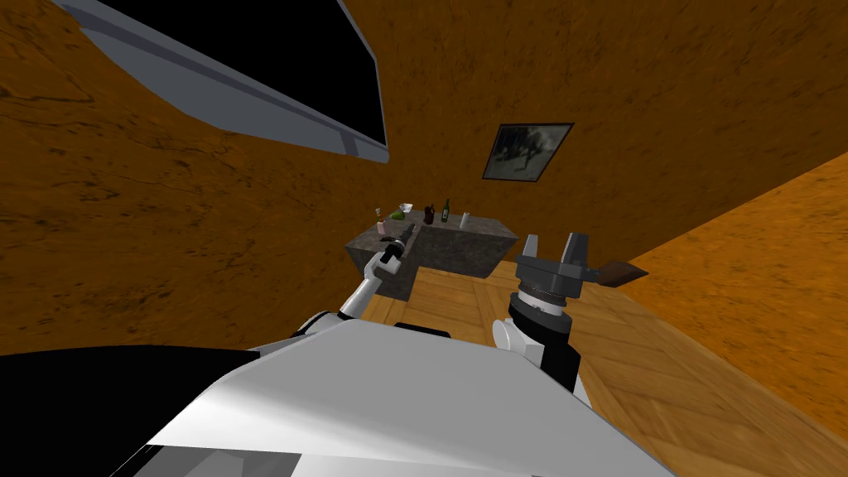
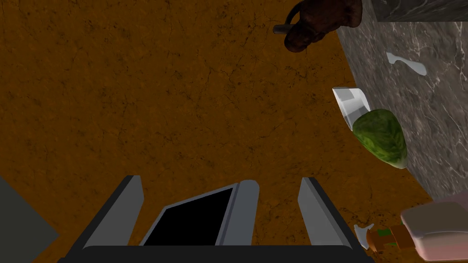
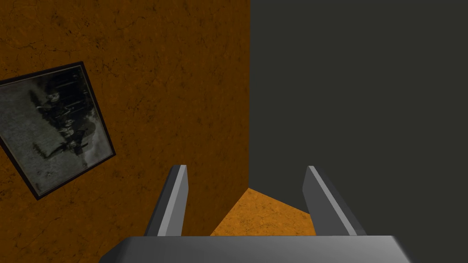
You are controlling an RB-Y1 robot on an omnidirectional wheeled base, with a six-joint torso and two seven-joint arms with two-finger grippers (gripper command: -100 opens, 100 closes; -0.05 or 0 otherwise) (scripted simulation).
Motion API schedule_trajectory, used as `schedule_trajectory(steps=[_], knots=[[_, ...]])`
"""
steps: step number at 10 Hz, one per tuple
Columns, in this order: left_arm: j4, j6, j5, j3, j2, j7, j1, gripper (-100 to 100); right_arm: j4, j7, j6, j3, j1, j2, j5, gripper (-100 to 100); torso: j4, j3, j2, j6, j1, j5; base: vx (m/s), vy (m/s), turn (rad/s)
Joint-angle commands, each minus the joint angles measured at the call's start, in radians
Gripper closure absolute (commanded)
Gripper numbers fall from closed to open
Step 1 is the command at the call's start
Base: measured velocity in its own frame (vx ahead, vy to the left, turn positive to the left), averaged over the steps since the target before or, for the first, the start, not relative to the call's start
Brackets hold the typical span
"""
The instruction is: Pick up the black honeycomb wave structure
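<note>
Grey stone counter [image 2: 434, 114] runs beside the left claw [image 2: 219, 180], whose fingers are apart and gripping nothing. The dark brown jug [image 2: 322, 20] sits on the counter well ahead of the fingertips. Green lump [image 2: 381, 137] and white bowl [image 2: 352, 102] are nearer, touching each other. Right claw [image 1: 553, 238] is raised, fingers apart.

Grey marbled counter [image 1: 464, 242] is set against orange-brown walls [image 1: 166, 207]. Framed picture [image 1: 527, 152] is hung above it, black-paned window [image 1: 248, 50] is seen up-left of it, and plank floor [image 1: 662, 364] is laid before it.
</note>
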Motion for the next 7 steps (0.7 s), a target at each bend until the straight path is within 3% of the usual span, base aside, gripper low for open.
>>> schedule_trajectory(steps=[1,4,6,7], knots=[[0.049,0.026,0.002,0.0,0.006,-0.003,-0.034,-100,0.0,0.0,0.0,0.0,0.0,0.0,0.0,0,0.0,0.0,0.0,0.0,0.0,0.0,-0.028,-0.007,0.016],[0.141,0.111,0.01,0.008,0.019,-0.013,-0.124,-100,0.0,0.0,0.0,0.0,0.0,0.0,0.0,0,0.0,0.0,-0.001,0.0,-0.001,0.0,-0.021,-0.01,0.037],[0.182,0.111,0.01,0.008,0.019,-0.013,-0.14,-100,0.0,0.0,0.0,0.0,0.0,0.0,0.0,0,0.0,-0.001,-0.001,0.0,0.0,0.0,-0.004,-0.002,0.01],[0.214,0.155,0.016,0.013,0.027,-0.018,-0.183,-100,0.0,0.0,0.0,0.0,0.0,0.0,0.0,0,0.0,-0.001,-0.002,0.0,0.0,0.0,-0.001,-0.003,0.051]])
